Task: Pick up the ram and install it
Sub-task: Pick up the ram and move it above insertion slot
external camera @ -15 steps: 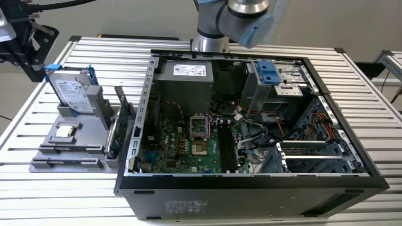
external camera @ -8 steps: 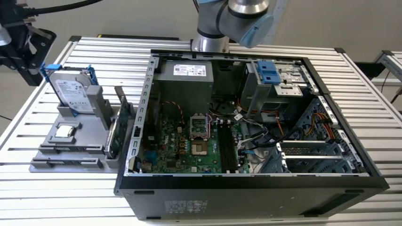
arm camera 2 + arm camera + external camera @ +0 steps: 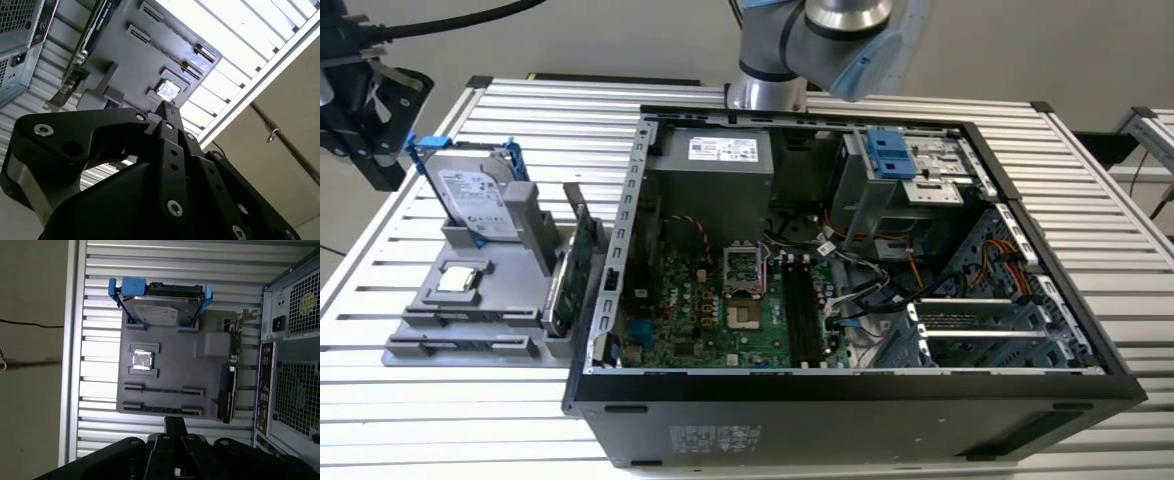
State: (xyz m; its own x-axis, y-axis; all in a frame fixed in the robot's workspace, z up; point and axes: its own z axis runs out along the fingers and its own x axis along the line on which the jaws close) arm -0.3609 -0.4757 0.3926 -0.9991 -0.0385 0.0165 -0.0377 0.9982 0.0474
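One claw (image 3: 175,422) was seen above the slatted table (image 3: 100,315), its fingertips pressed together, with the grey holder (image 3: 170,340) below it. On the holder were counted one silver hard drive (image 3: 159,307) in a blue frame, one square processor chip (image 3: 142,360), one green expansion card (image 3: 230,390) set on edge, and two long narrow slots (image 3: 163,390). Whether the ram was seated in either slot could not be told. One open computer case (image 3: 854,385) was laid just beside the holder, on the exterior view's right, with one motherboard (image 3: 707,300) exposed inside. In the exterior view the claw was found at the exterior view's left, well apart from the case.
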